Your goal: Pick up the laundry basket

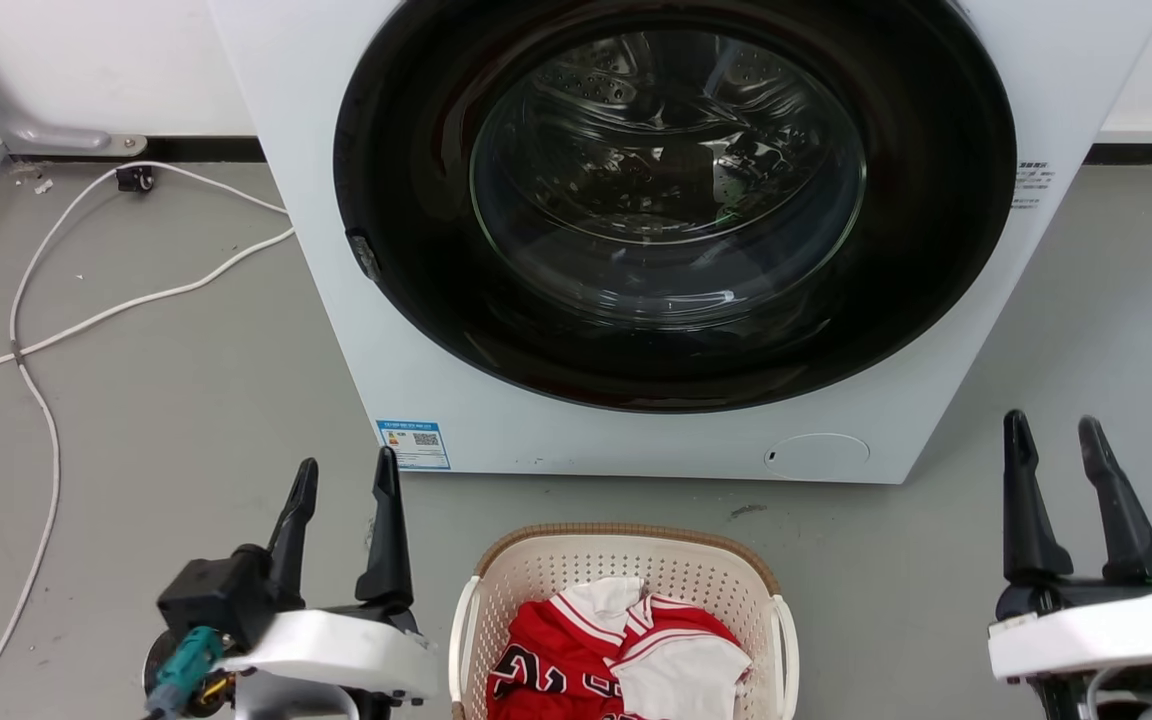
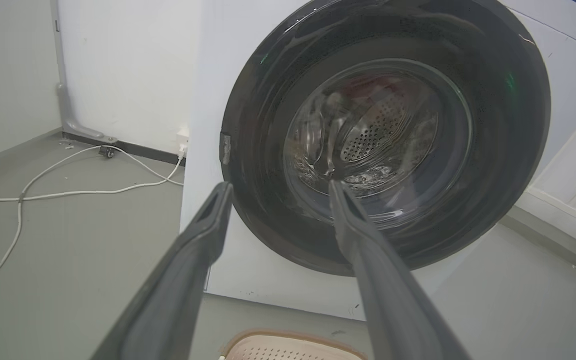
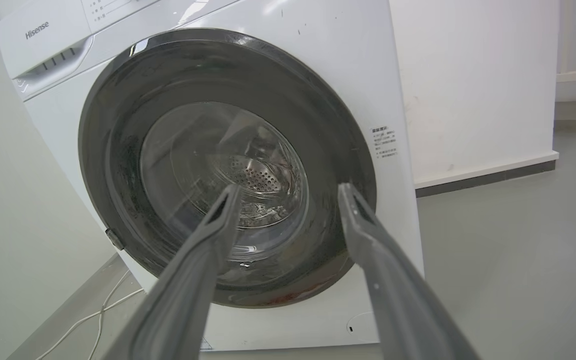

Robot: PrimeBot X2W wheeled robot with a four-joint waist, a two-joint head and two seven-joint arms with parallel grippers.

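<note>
The laundry basket (image 1: 536,568), cream-white with a brown rim and white side handles, stands on the grey floor at the bottom middle of the head view, with red and white clothes (image 1: 616,655) inside. Its far rim also peeks in as the laundry basket (image 2: 288,347) at the bottom of the left wrist view. My left gripper (image 1: 348,470) is open to the basket's left, fingers pointing toward the washer. Well to the basket's right, my right gripper (image 1: 1051,430) is open too. Both hold nothing, and neither touches the basket.
A white front-loading washing machine (image 1: 416,330) with a closed dark round door (image 1: 676,200) stands just beyond the basket. White cables (image 1: 66,330) lie across the floor at the left. Walls close the back.
</note>
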